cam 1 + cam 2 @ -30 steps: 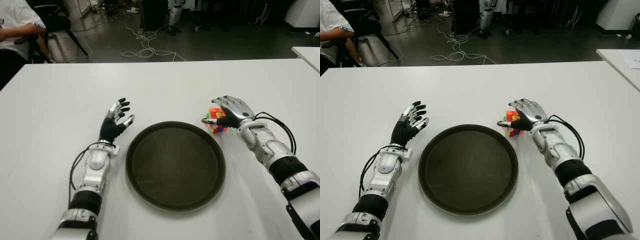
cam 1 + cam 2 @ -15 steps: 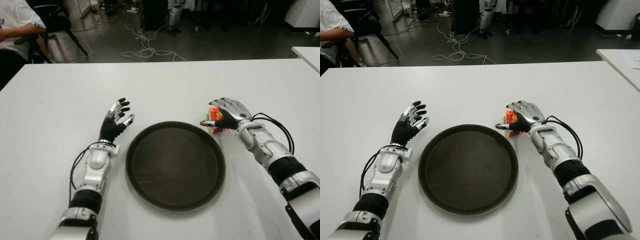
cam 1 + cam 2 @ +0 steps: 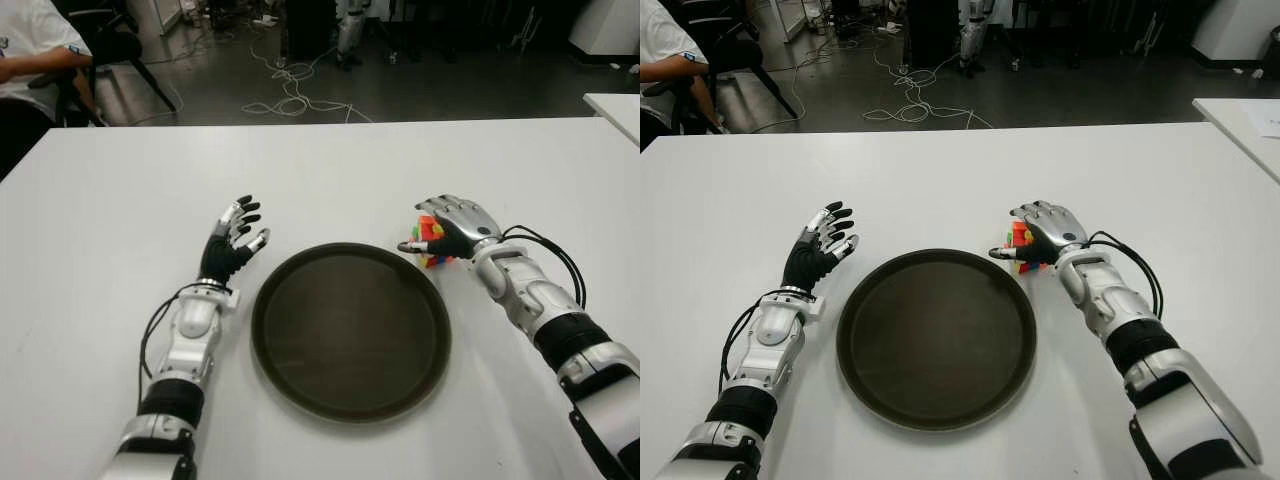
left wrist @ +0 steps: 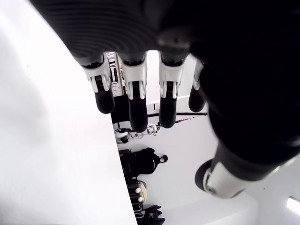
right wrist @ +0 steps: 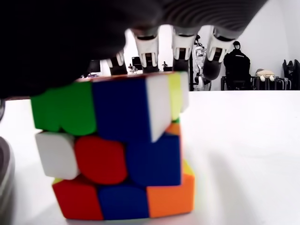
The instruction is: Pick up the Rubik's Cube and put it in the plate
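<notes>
The Rubik's Cube stands on the white table just off the far right rim of the dark round plate. My right hand arches over the cube from the right, fingers draped above its top and thumb sticking out toward the plate. In the right wrist view the cube sits flat on the table, with the fingertips showing beyond its top edge and no firm grip visible. My left hand shows to the left of the plate, its fingers spread and holding nothing.
A person sits past the table's far left corner. Cables lie on the floor beyond the far edge. Another white table stands at the right.
My right hand has shifted a little to the left and farther over the cube. The cube stays on the table and the left hand has not moved.
</notes>
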You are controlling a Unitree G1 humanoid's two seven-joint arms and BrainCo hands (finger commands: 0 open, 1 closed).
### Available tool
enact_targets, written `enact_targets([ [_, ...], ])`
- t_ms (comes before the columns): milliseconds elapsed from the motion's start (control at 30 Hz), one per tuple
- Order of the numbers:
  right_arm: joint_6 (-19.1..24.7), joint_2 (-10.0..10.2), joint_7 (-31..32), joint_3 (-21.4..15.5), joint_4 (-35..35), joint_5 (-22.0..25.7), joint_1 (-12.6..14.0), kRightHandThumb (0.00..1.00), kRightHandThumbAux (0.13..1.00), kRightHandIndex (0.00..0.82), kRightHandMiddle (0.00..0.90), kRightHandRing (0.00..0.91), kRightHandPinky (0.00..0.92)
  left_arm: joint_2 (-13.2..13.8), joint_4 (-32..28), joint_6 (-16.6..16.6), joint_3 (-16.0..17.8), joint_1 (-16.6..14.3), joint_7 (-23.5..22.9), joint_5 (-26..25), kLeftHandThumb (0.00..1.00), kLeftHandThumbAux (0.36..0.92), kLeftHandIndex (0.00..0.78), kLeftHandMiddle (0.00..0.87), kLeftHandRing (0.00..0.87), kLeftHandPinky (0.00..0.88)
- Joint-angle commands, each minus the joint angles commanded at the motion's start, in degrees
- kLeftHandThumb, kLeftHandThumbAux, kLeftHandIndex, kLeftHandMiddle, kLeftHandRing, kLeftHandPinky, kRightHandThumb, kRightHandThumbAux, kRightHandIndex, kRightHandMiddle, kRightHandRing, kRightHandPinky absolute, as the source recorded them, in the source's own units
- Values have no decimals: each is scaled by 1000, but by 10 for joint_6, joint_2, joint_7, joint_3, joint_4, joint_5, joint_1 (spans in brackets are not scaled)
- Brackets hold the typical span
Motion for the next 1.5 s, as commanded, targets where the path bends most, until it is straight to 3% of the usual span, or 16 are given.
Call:
enact_targets([
  [300,-13,5,-12,4,24,-2,-3,113,304,1,7,17,75,-1,0,-2,-2,1,9,5,53,750,115,179,148,93],
  [467,-18,10,-20,10,51,-4,-12,171,394,29,62,108,212,-1,3,-4,-1,0,10,4,60,717,114,176,157,117],
  [667,-28,13,-21,12,71,1,-19,242,468,61,115,180,286,-1,7,-7,-1,-2,8,4,70,707,115,185,167,135],
  [1167,-44,14,-25,14,92,13,-26,284,504,86,201,264,349,-3,3,-9,1,0,1,-4,76,711,124,194,172,127],
  [1500,-44,15,-31,19,103,14,-30,286,516,87,202,267,353,-1,-3,-9,-3,3,4,2,62,739,126,194,168,127],
])
